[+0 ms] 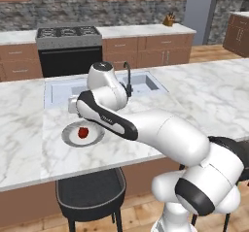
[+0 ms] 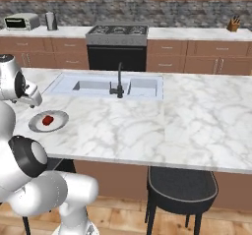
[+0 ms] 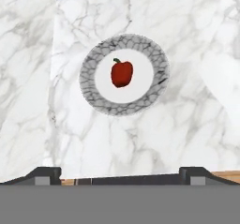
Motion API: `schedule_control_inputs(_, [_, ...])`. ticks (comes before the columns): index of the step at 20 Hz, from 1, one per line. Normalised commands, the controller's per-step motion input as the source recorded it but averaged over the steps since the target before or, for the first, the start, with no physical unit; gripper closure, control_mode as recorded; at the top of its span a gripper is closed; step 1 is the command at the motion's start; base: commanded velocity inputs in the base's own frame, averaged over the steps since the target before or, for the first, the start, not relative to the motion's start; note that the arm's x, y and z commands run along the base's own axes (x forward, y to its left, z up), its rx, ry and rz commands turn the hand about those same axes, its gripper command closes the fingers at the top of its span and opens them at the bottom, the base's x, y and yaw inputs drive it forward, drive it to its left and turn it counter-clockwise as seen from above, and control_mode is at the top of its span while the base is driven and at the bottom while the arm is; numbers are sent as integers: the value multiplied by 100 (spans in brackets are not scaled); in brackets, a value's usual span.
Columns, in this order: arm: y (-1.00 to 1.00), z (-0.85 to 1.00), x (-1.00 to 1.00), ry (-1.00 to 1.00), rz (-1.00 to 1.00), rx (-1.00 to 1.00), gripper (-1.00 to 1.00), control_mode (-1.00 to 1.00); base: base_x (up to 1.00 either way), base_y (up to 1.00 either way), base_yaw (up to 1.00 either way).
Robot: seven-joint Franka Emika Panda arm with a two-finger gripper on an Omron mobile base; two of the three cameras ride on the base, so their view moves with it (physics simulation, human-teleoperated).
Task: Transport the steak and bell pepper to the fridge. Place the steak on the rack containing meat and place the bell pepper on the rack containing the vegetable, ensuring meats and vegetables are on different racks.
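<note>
Bell pepper (image 3: 122, 73) sits alone at centre of a round plate (image 3: 92, 85), upper middle of hand view, on the marble counter (image 3: 187, 124). Gripper (image 3: 120, 174) hangs above it, fingers spread wide, nothing held. Left base view: pepper at left centre, sink (image 1: 146, 83) beyond the plate.

A marble counter (image 3: 187, 124) carries a plate (image 3: 93, 85) holding the bell pepper (image 3: 122, 73).

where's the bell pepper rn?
The small glossy red bell pepper lies in the middle of a round grey-rimmed plate on the white marble island counter, near its front edge, in front of the sink in both base views.
</note>
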Motion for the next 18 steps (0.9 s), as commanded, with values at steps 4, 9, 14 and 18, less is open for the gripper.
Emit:
schedule_control_inputs(4, [0,0,0,0,0,0,-100,100,35,15,-26])
schedule_control_inputs(9, [0,0,0,0,0,0,-100,100,36,1,-9])
schedule_control_inputs(14, [0,-33,33,0,0,0,-100,-100,9,0,0])
schedule_control_inputs(18, [0,-34,25,0,0,-4,-100,-100,0,0,0])
